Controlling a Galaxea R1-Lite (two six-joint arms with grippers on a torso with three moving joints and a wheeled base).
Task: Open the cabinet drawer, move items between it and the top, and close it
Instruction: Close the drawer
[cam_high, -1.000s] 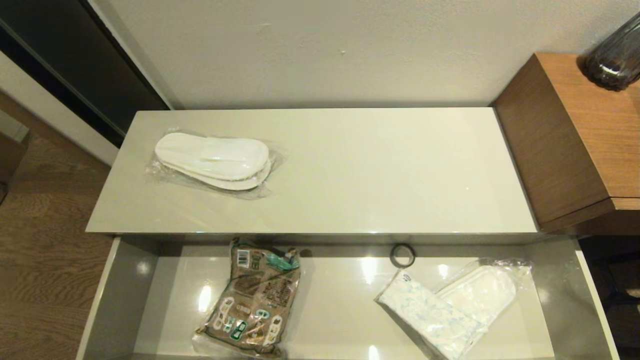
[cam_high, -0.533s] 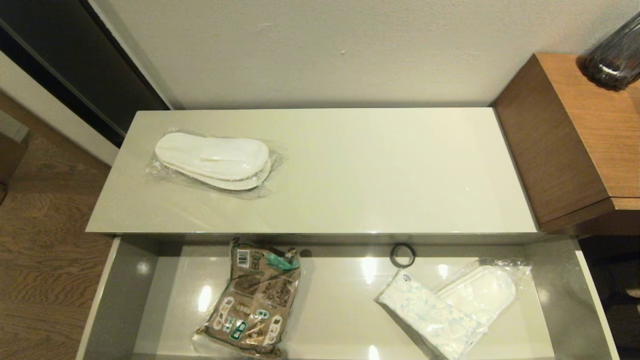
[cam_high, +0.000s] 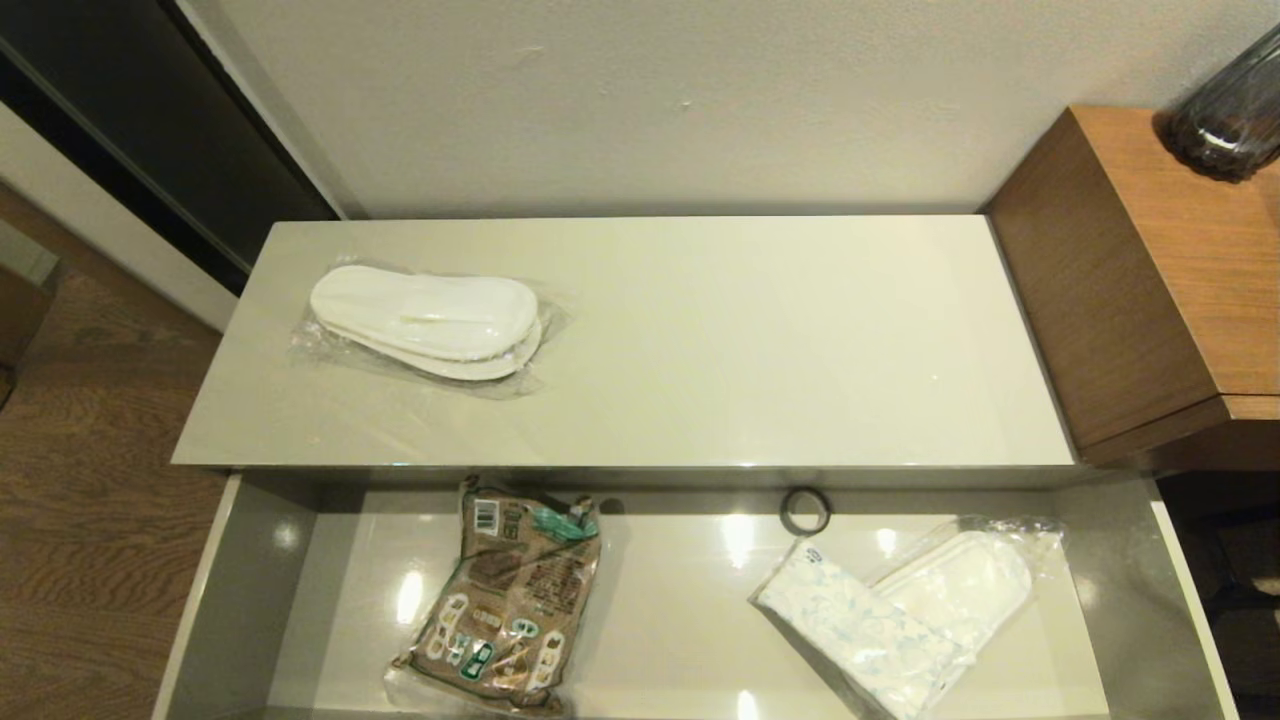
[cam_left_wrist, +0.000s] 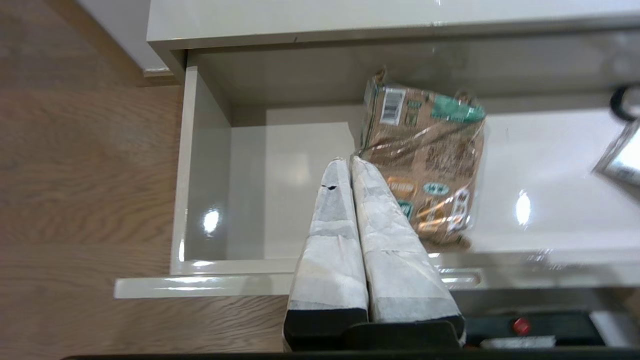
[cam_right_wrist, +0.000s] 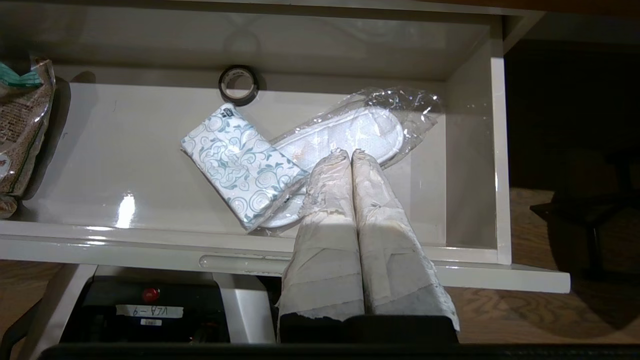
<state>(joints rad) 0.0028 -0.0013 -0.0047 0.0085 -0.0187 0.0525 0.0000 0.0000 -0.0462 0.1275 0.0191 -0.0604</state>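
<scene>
Two slipper packs (cam_high: 425, 322) (cam_high: 965, 580), one tissue pack (cam_high: 860, 628), one brown packet (cam_high: 510, 600), one dark ring (cam_high: 804, 510).

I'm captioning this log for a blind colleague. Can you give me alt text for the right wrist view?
The right claw, shut and empty, hangs above the open cabinet drawer, over a pair of white slippers in clear plastic. A tissue pack with blue-green swirls lies across one end of the slippers, a small dark ring sits by the back wall, and a brown printed packet shows at the frame's edge.

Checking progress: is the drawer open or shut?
Open: the drawer is pulled out, its floor showing the tissue pack and brown packet.
</scene>
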